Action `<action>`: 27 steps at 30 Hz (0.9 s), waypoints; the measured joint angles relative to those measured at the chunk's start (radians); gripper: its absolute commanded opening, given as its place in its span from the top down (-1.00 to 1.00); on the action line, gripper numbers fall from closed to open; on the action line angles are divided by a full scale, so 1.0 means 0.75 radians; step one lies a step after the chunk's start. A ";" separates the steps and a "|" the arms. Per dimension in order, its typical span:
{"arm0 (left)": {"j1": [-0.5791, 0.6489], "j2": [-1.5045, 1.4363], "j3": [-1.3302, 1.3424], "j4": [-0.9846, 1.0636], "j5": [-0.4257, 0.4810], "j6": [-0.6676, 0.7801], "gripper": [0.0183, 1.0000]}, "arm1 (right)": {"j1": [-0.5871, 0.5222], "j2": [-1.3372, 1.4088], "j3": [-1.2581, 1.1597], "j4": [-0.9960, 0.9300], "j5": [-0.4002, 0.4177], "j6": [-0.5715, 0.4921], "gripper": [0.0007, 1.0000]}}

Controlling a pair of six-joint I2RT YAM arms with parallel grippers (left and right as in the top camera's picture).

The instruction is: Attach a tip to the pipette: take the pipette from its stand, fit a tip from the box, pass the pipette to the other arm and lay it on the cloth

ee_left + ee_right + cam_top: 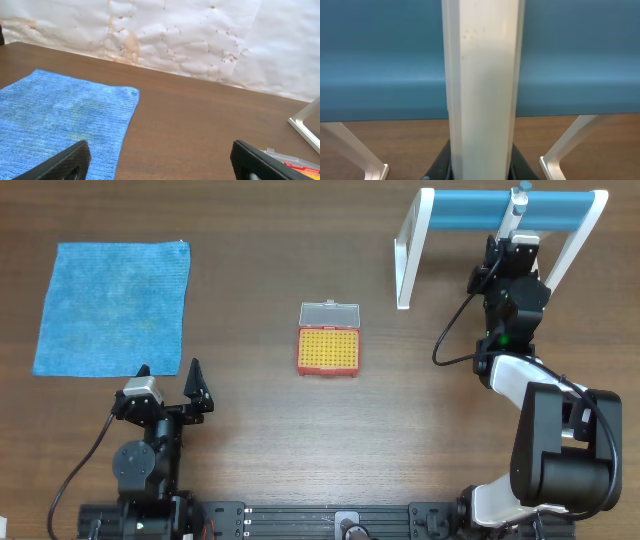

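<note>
The white pipette (pixel 482 85) stands upright and close in the right wrist view, its body rising between two dark fingers (pixel 445 162) that press flush against either side, so the right gripper (pixel 511 248) is clamped on it. The pipette hangs on the stand (pixel 470 210) — a blue crossbar on white angled legs — and the top view shows its head (pixel 518 202) poking above the bar near the bar's middle. From the tip box (pixel 328 350) at the middle of the brown table (pixel 260 440), the stand lies at about 2 o'clock, well apart. The box is orange, packed with rows of yellow tips, and its clear lid (pixel 329 312) lies folded back on the 12 o'clock side. The blue cloth (pixel 113 308) lies flat at about 9 o'clock from the box, well apart from it. The left gripper (pixel 168 375) sits at about 5 o'clock from the cloth's middle, just off its near edge, jaws wide apart and holding nothing. Its own view looks across the cloth's corner (pixel 60 115) to a creased white wall (pixel 200 40), with a corner of the tip box (pixel 295 162) and one foot of the stand (pixel 307 125) at the edge.
</note>
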 measured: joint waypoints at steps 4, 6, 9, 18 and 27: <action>0.000 0.000 0.000 0.000 0.000 0.001 -0.81 | 0.000 -0.032 0.000 -0.007 0.000 0.000 0.85; -0.001 0.000 0.000 0.000 0.000 0.000 -0.80 | 0.001 -0.079 -0.001 -0.014 0.000 0.000 0.85; 0.000 0.000 0.000 0.000 0.000 0.001 -0.81 | 0.003 -0.134 -0.008 -0.013 0.000 0.000 0.85; 0.000 0.000 0.000 0.000 0.000 0.000 -0.80 | 0.188 -0.432 -0.261 0.033 -0.087 0.038 0.85; -0.001 0.000 0.000 0.001 0.000 0.000 -0.80 | 0.714 -0.427 -0.628 0.698 -0.271 0.066 0.84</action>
